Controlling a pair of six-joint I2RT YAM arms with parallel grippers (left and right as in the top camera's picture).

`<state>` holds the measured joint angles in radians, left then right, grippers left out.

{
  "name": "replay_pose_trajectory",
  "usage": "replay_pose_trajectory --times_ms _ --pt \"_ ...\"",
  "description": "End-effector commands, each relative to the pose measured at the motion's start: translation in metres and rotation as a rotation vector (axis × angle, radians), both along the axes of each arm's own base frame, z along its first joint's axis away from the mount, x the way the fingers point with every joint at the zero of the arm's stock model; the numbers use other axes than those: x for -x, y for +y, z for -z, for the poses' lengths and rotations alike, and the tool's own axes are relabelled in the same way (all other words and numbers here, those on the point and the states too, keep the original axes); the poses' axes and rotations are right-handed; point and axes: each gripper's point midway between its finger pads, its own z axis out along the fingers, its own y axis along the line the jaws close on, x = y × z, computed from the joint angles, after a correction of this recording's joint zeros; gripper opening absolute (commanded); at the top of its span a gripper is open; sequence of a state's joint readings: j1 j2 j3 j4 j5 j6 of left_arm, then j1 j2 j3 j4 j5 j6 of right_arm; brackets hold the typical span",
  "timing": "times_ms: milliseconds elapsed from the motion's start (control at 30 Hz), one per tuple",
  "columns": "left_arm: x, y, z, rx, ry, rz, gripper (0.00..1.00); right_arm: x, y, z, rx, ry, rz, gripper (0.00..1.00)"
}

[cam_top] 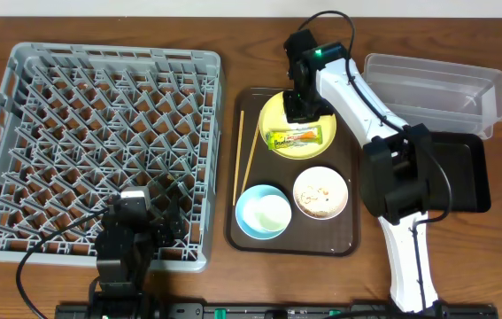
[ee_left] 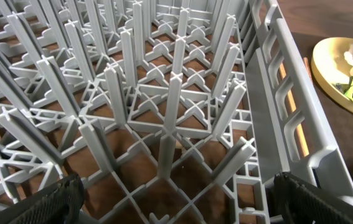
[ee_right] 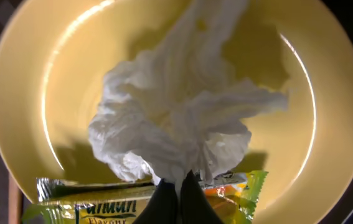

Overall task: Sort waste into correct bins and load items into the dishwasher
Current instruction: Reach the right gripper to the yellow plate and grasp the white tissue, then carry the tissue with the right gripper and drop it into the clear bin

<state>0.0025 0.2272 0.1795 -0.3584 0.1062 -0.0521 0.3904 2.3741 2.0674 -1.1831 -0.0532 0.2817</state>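
Note:
My right gripper (ee_right: 183, 176) is shut on the crumpled white tissue (ee_right: 176, 118), pinching its lower edge above the yellow plate (ee_right: 39, 93). The green-and-orange wrapper (ee_right: 101, 208) lies on the plate just beneath the fingers. Overhead, the right gripper (cam_top: 301, 108) hovers over the plate (cam_top: 277, 115) and hides the tissue; the wrapper (cam_top: 297, 137) shows beside it. The blue bowl (cam_top: 262, 213), the cream bowl with food scraps (cam_top: 320, 192) and the chopsticks (cam_top: 243, 159) rest on the brown tray (cam_top: 348, 241). My left gripper (ee_left: 179, 211) stands open and empty over the grey dish rack (ee_left: 164, 112).
The dish rack (cam_top: 100, 133) fills the left half of the table. A clear tub (cam_top: 436, 89) sits at the back right, with the black tray (cam_top: 463, 168) in front of it, partly under the right arm. The left gripper (cam_top: 164, 213) hangs near the rack's front right corner.

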Motion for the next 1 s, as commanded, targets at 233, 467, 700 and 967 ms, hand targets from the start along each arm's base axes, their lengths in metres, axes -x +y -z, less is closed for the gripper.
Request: replay_pose_trajectory --times_ms 233,467,700,967 --pt "-0.001 -0.003 -0.011 0.014 -0.022 0.012 0.99 -0.033 -0.060 -0.154 -0.034 -0.367 0.139 0.01" --pt "-0.001 -0.003 -0.011 0.014 -0.022 0.013 0.99 -0.032 -0.150 -0.182 0.092 -0.420 0.330 0.01" --pt "-0.001 -0.003 -0.011 0.014 -0.022 0.012 0.99 -0.026 -0.197 -0.168 0.089 -0.350 0.450 0.02" --pt "-0.001 -0.003 -0.010 0.014 -0.022 0.012 0.99 -0.015 -0.213 -0.146 0.109 -0.284 0.449 0.34"
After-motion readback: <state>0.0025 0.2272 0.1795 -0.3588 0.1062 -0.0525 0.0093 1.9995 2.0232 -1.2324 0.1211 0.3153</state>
